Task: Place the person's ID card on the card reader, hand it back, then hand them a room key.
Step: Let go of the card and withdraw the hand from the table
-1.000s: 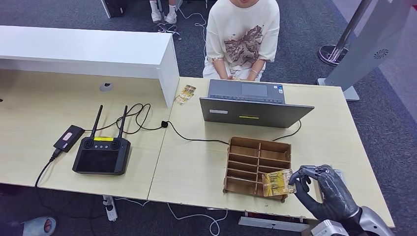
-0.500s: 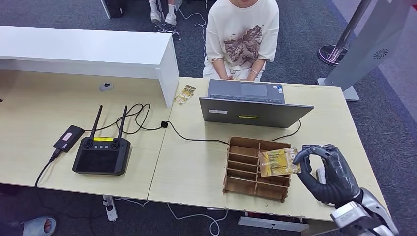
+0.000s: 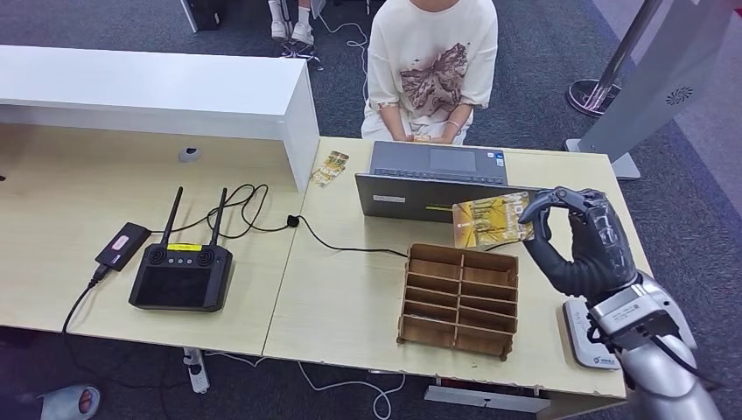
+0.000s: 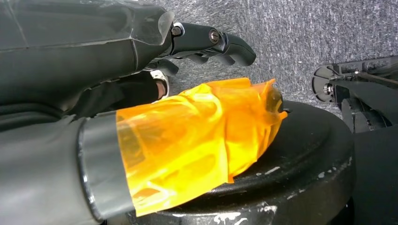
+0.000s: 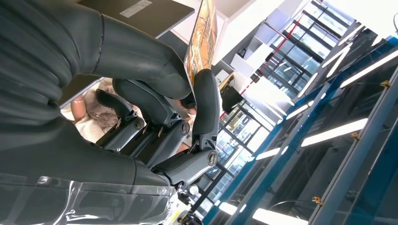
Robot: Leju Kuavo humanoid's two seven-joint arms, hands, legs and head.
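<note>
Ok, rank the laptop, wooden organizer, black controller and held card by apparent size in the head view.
1. laptop
2. wooden organizer
3. black controller
4. card, smallest even though the right hand holds it raised nearer the camera.

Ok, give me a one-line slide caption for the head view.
Right robot hand holds a room key card above the wooden organizer, extending it toward the seated person behind the laptop.

Laptop [image 3: 448, 185] behind organizer [image 3: 458, 300], controller [image 3: 182, 274] left (person [image 3: 431, 66] beyond)
</note>
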